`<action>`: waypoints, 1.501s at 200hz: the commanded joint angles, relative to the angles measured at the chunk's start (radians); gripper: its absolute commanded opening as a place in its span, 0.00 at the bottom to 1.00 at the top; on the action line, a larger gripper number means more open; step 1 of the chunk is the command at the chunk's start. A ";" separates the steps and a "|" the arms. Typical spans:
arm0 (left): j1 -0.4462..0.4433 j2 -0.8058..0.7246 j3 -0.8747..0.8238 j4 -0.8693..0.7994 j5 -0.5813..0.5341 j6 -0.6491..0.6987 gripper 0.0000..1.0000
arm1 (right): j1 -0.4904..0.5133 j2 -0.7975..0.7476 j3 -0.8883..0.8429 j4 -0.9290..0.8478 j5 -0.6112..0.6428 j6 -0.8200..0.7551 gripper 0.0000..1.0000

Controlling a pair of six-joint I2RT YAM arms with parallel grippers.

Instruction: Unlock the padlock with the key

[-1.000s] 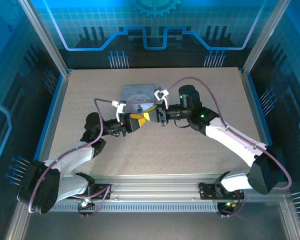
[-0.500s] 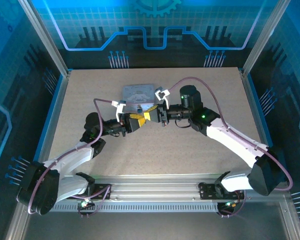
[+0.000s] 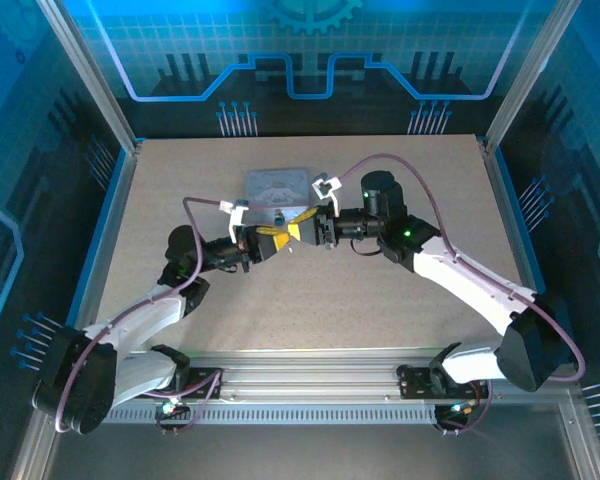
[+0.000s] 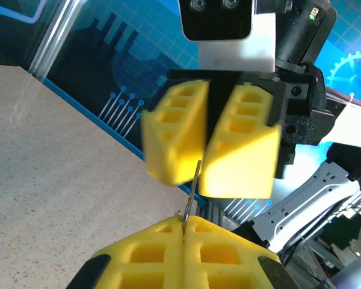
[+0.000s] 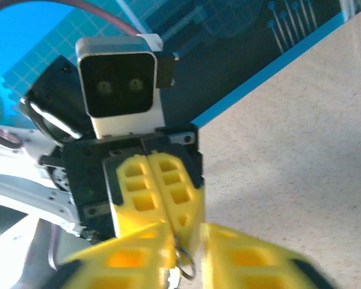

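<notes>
- Two tools meet tip to tip over the middle of the table [image 3: 380, 290], just on the near side of a pale tin [image 3: 270, 185].
- On the left tool [image 4: 183, 224], the fingers [image 4: 150, 256] are pressed flat together. They pinch a thin metal sliver that I take for the key [image 4: 193, 183]. It sticks out toward the right tool [image 4: 206, 162] and ends at that tool's tips.
- The right tool is opening, letting go of the key to the left tool; the padlock is on the front of the tin. A silvery loop shows between its tips in the right wrist view, and I take it for the ring on the key.
- Over the last second the left tool has eased slightly to the left. In the top view, tips that were touching now stand just apart. The right tool has barely shifted, though one of its fingers [image 4: 174, 138] is smeared in the left wrist view.
- My reading is that the key is not seated in the lock. It has either been drawn back for another try or has not yet gone in.
- Nothing shows the padlock sprung open, so the unlocking looks undone.
- Next, the key's tip needs lining up with the keyhole, which I cannot see.
</notes>
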 commanded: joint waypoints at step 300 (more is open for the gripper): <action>0.014 -0.600 -0.141 -1.016 -0.642 0.345 0.00 | 0.224 0.974 0.700 -0.300 1.245 0.197 0.57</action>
